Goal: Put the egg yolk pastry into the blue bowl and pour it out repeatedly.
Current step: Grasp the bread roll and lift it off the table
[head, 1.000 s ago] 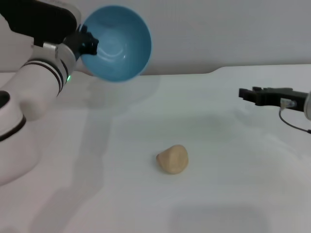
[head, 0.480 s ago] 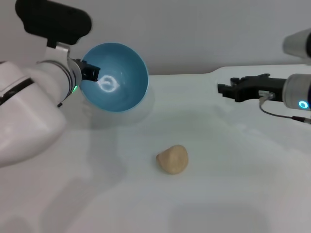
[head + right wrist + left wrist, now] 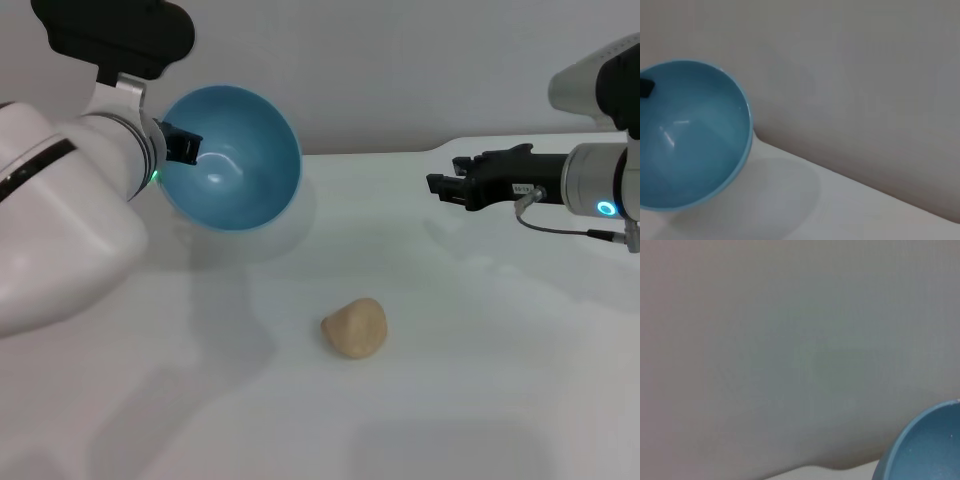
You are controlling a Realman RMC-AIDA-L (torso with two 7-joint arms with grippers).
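Observation:
The egg yolk pastry (image 3: 355, 328), a small tan lump, lies on the white table (image 3: 480, 380) near the middle. My left gripper (image 3: 182, 146) is shut on the rim of the blue bowl (image 3: 235, 160) and holds it in the air at the back left. The bowl is tipped on its side with its empty inside facing me. The bowl also shows in the left wrist view (image 3: 927, 450) and the right wrist view (image 3: 690, 135), where a black finger (image 3: 645, 87) shows at its rim. My right gripper (image 3: 440, 186) hovers at the right, above the table and well apart from the pastry.
A pale wall (image 3: 420, 70) stands behind the table. The table's back edge steps up at the right (image 3: 450, 145). The bulky white left arm (image 3: 50, 230) fills the left side of the head view.
The left arm has brought the tipped bowl lower and a little nearer. The right gripper has moved left, toward the middle. The pastry has not moved.

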